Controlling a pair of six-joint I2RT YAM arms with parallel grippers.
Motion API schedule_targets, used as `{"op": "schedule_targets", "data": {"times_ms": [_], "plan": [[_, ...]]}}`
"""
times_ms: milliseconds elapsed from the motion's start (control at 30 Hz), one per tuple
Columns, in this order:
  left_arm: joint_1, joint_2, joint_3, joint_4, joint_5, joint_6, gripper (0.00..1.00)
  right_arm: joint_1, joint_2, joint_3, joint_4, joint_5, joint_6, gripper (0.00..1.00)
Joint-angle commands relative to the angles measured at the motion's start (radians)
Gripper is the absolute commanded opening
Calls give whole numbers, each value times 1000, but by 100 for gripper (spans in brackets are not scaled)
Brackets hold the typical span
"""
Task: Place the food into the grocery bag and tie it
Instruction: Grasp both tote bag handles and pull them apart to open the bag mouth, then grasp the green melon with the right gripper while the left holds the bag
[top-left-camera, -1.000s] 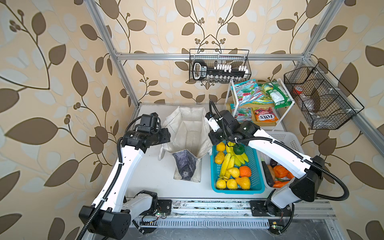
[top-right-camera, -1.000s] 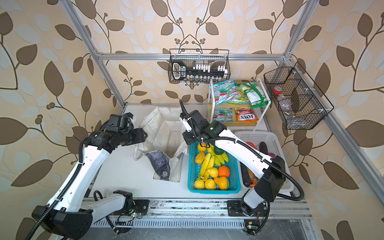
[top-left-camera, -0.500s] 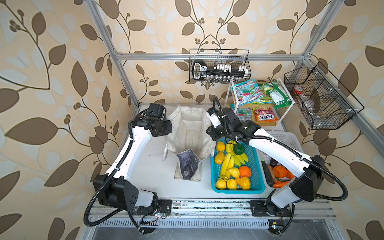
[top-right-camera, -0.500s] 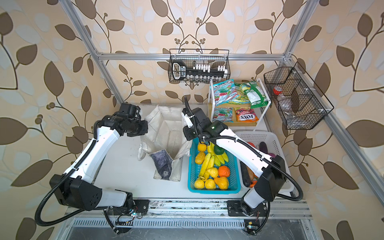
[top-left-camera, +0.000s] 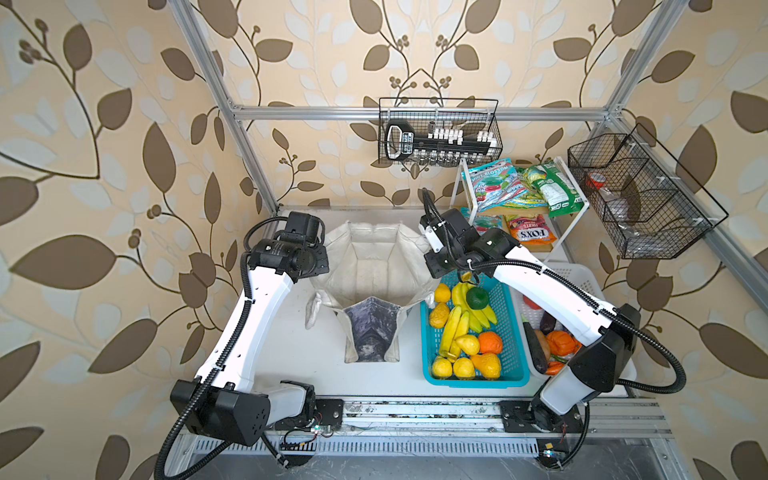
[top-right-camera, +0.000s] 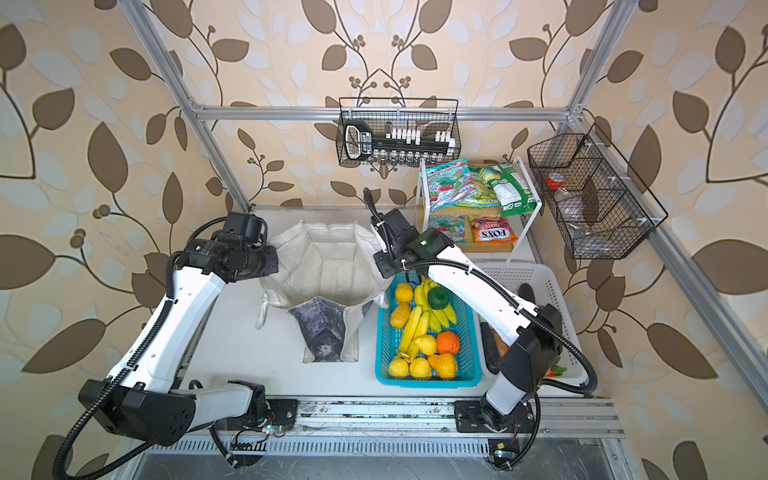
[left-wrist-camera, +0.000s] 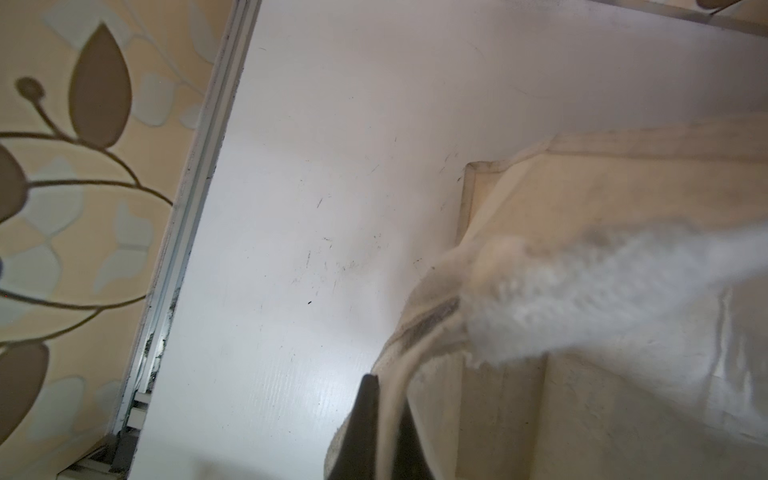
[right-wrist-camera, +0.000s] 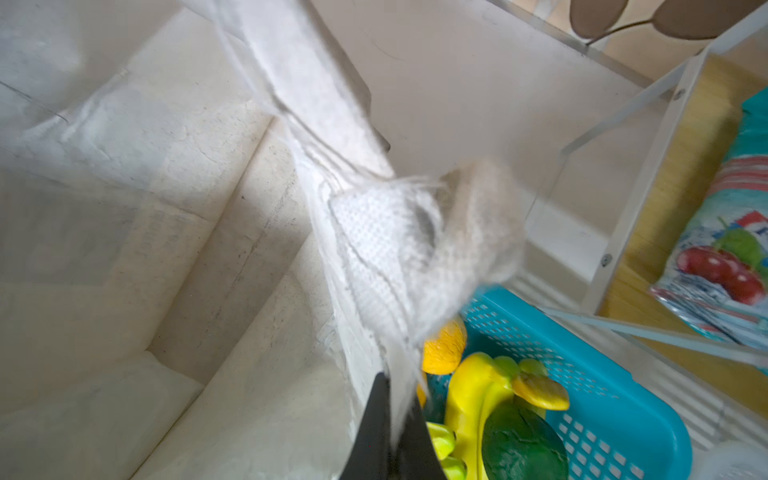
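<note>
The grocery bag (top-left-camera: 374, 257) stands open at mid-table in both top views, with only bare fabric showing inside it. My left gripper (left-wrist-camera: 388, 386) is shut on a fold of the bag's left rim (left-wrist-camera: 419, 332). At the opposite rim, my right gripper (right-wrist-camera: 395, 386) is shut on the bag's fabric where the frayed strap (right-wrist-camera: 374, 232) joins it. The food is outside the bag. A green round fruit (top-left-camera: 476, 298), a banana bunch (top-left-camera: 453, 328), a lemon (top-left-camera: 442, 293) and a pear (top-left-camera: 467, 344) lie in the turquoise basket (top-left-camera: 513, 332). The snack packets (top-left-camera: 511, 187) lie on the white rack.
A white basket (top-left-camera: 582, 278) with vegetables sits to the right of the turquoise one, under my right arm. The orange FOX'S packet (top-left-camera: 530, 235) lies on the rack's lower shelf. Wire baskets hang on the back wall (top-left-camera: 440, 133) and at the right (top-left-camera: 640, 199).
My left arm stayed at the bag's left rim, its jaws closed on the fabric. The bag's mouth now stands wider. The right gripper kept its hold on the right rim.
</note>
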Motion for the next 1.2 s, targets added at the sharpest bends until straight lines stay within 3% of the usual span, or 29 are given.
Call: {"op": "schedule_targets", "data": {"times_ms": [0, 133, 233, 367, 567, 700, 867, 933, 1033, 1167], "plan": [[5, -21, 43, -48, -175, -2, 0, -2, -26, 9, -94, 35, -51, 0], [-46, -2, 48, -81, -224, -11, 0, 1, -56, -48, -45, -9, -70, 0], [-44, -33, -12, 15, -124, -8, 0, 12, -32, -40, -29, 5, -54, 1], [-40, -79, -99, 166, 105, -6, 0, 16, -43, -104, 66, 15, -26, 9], [-19, -84, -166, 230, 222, -22, 0, 10, -103, -194, 192, -87, 24, 10], [-11, -76, -184, 235, 243, -23, 0, 9, -125, -219, 216, -101, 34, 10], [-7, -73, -187, 218, 196, -17, 0, -23, -140, -232, 175, -57, 18, 2], [1, -81, -188, 216, 175, -17, 0, -39, -156, -253, 176, -48, 19, 9], [7, -93, -195, 234, 207, -15, 0, -27, -185, -289, 235, -90, 21, 30], [11, -93, -202, 242, 224, -10, 0, 23, -228, -322, 292, -73, 11, 43]]}}
